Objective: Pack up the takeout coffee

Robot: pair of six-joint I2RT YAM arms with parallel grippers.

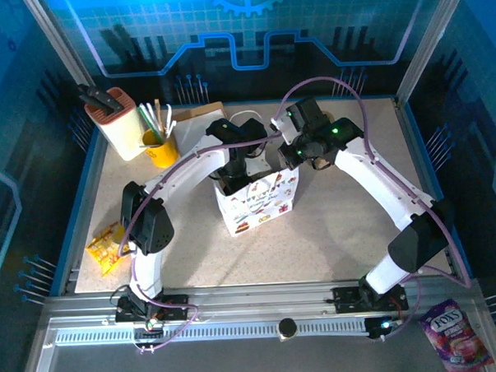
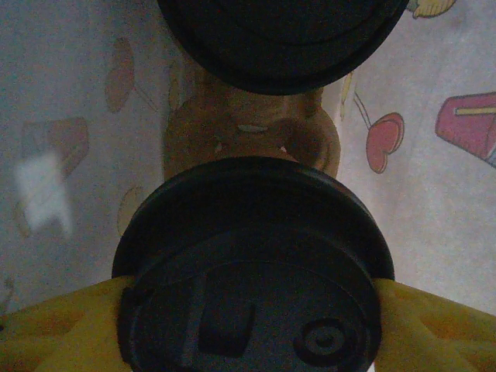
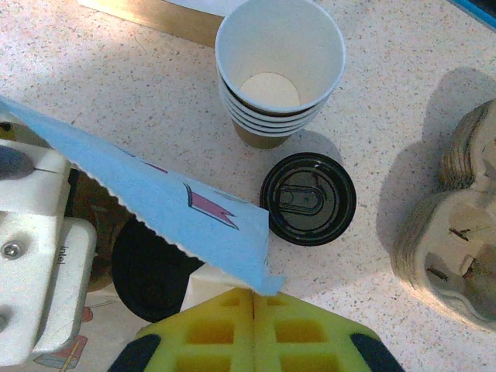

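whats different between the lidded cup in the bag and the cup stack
The lidded cup wears a black lid; the stack of cups is open, white inside. The lidded cup sits in the bag between the fingers of the left gripper; the stack of cups stands free on the table. Both stand upright.

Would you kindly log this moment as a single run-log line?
left pincer: gripping lidded coffee cup inside paper bag | right pincer: shut on bag rim | loose lid: beside cup stack

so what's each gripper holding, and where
Left gripper grips a cup by its lid, inside the bag. Right gripper pinches the bag's top edge.
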